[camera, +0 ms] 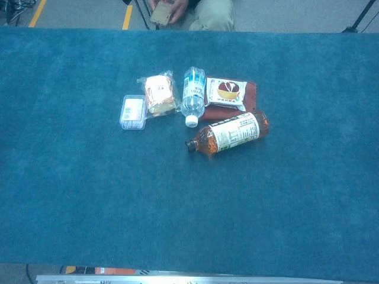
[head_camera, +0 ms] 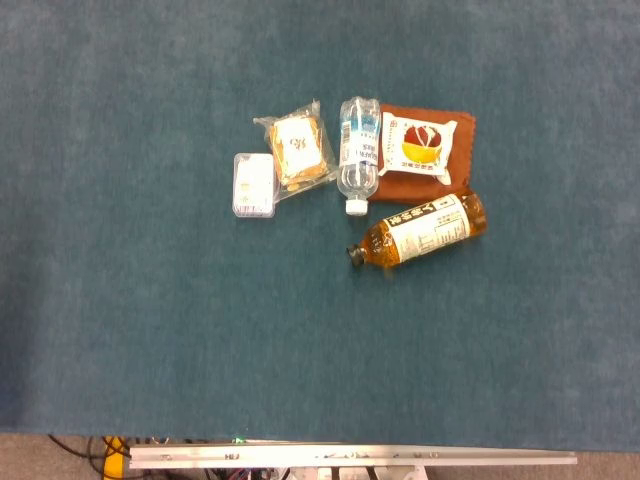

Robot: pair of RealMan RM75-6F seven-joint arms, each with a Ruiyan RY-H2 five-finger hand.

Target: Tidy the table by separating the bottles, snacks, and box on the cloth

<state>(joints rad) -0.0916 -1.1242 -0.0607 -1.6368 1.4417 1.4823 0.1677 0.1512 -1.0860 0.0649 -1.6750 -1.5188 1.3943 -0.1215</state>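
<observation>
Hands: neither robot hand shows in either view — finger state cannot be told.
Cluster: clear box (head_camera: 253, 185), wrapped snack (head_camera: 298, 148), water bottle (head_camera: 357, 154) and tea bottle (head_camera: 424, 232) lie close together mid-table; a second snack (head_camera: 423, 146) rests on the brown cloth (head_camera: 462, 168).
Risk: both bottles lie on their sides — a nudge could roll them.
Crowding: reaching fingers may drag neighbours.

A person (camera: 195, 12) sits beyond the far edge of the bench (camera: 71, 195), seen only partly in the chest view, holding what looks like a small tan object (camera: 161, 14). Yellow floor tape (camera: 127, 16) runs nearby. Cables (head_camera: 95, 447) lie below the bench's near edge.
</observation>
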